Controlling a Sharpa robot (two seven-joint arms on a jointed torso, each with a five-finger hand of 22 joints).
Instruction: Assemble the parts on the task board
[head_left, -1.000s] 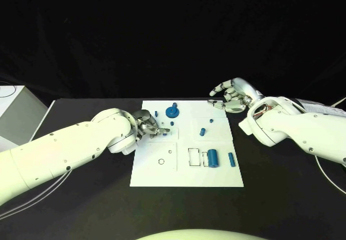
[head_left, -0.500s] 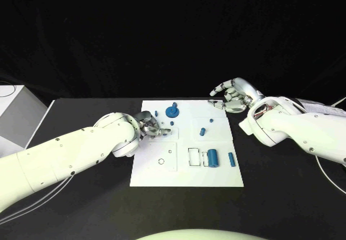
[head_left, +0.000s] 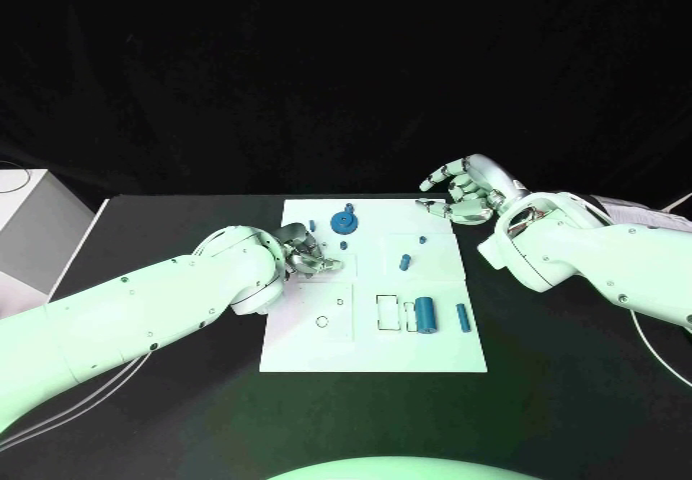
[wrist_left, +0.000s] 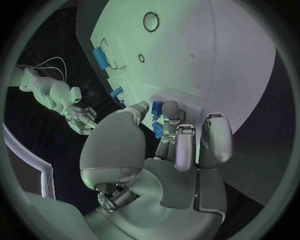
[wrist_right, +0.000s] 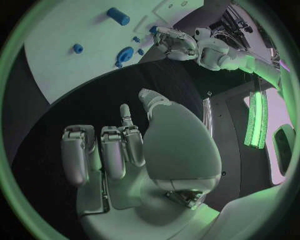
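task board (head_left: 368, 340): smooth matt white | table (head_left: 577, 360): matt black | left hand (wrist_left: 165, 145): glossy silver metal

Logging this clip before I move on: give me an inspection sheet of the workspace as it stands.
Surface: black table.
Job's things: white task board mid-table; blue parts on it, a round part at the far end, a cylinder near a rectangular slot.
Clutter: nothing seen.
Hands: left hand over the board's left edge, pinching a small blue part; right hand off the board's far right corner, fingers apart, holding nothing.
Cables: thin cable beside the right arm.
Surroundings: white box left of the table.
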